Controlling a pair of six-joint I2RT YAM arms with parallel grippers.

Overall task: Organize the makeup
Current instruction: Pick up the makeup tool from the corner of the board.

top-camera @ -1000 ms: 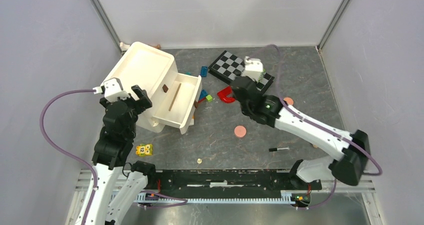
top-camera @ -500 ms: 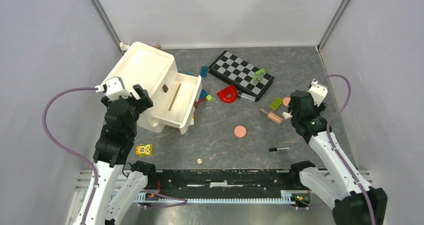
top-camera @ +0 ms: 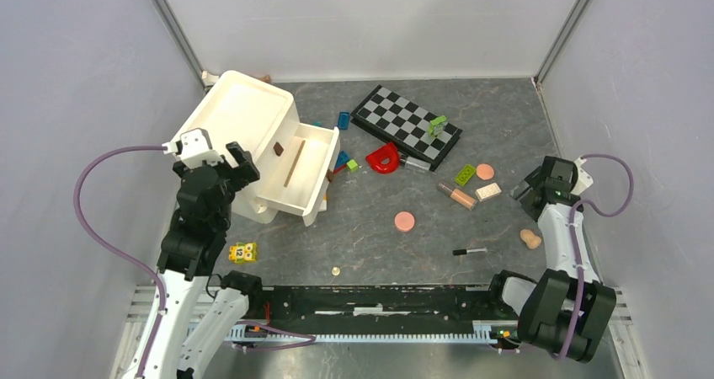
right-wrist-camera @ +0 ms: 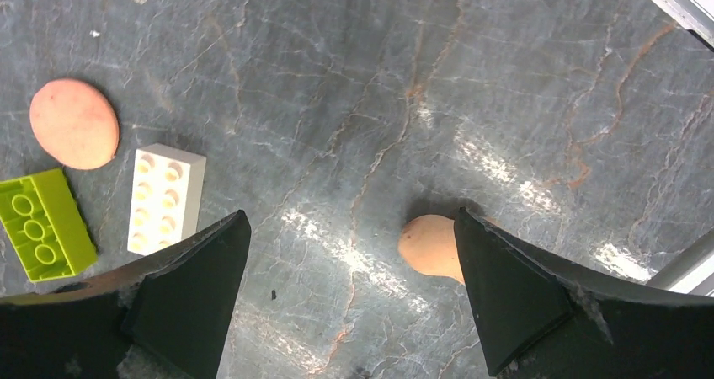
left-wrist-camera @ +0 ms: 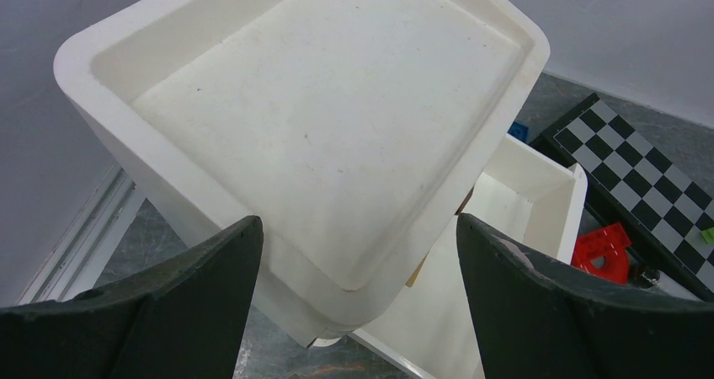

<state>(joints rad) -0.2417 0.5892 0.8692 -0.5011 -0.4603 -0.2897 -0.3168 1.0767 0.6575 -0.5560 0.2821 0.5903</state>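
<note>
Makeup lies loose on the grey table: a pink disc [top-camera: 405, 221] in the middle, a second pink disc [top-camera: 485, 171] [right-wrist-camera: 74, 124] further right, a clear peach-filled tube [top-camera: 457, 195] and a thin black pencil [top-camera: 469, 251]. A peach sponge [top-camera: 530, 239] [right-wrist-camera: 431, 244] rests by my right gripper's right finger, apart from it. My right gripper [top-camera: 532, 190] [right-wrist-camera: 352, 219] hangs open over bare table at the far right, holding nothing. My left gripper [top-camera: 238, 164] [left-wrist-camera: 359, 223] stands open above the near corner of the white drawer unit [top-camera: 244, 122] [left-wrist-camera: 337, 118], whose drawer [top-camera: 301, 173] is pulled out.
A checkerboard [top-camera: 407, 125], a red arch brick [top-camera: 384, 158], a green brick [top-camera: 465, 174] [right-wrist-camera: 44, 223] and a white brick [top-camera: 487, 191] [right-wrist-camera: 166, 198] lie among the makeup. A yellow toy block [top-camera: 242, 252] sits near the left arm. Walls close in on both sides.
My right arm has swung from the checkerboard area to the far right of the table, and its jaws have opened wide. The left arm has stayed still.
</note>
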